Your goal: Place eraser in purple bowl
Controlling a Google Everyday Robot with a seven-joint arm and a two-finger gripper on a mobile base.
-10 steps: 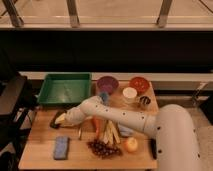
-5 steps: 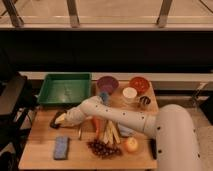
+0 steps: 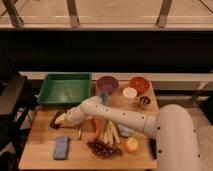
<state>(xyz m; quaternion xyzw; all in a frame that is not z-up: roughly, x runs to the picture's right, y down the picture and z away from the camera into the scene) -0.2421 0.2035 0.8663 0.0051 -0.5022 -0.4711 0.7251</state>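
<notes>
Zero visible motion over the last second: gripper (image 3: 60, 119) sits low at the left edge of the worktop (image 3: 80, 156) right by the eraser (image 3: 53, 123), grip state can't tell, purple bowl (image 3: 107, 84) well apart at the back edge, so pick looks pending.

Green tray (image 3: 65, 90) occupies the back-left corner of the counter (image 3: 37, 150). Red bowl (image 3: 139, 83) and white cup (image 3: 129, 94) stand near the back-right corner. Blue-grey sponge (image 3: 61, 147) lies at the front-left corner. Dark grapes (image 3: 102, 148) lie along the front edge.
</notes>
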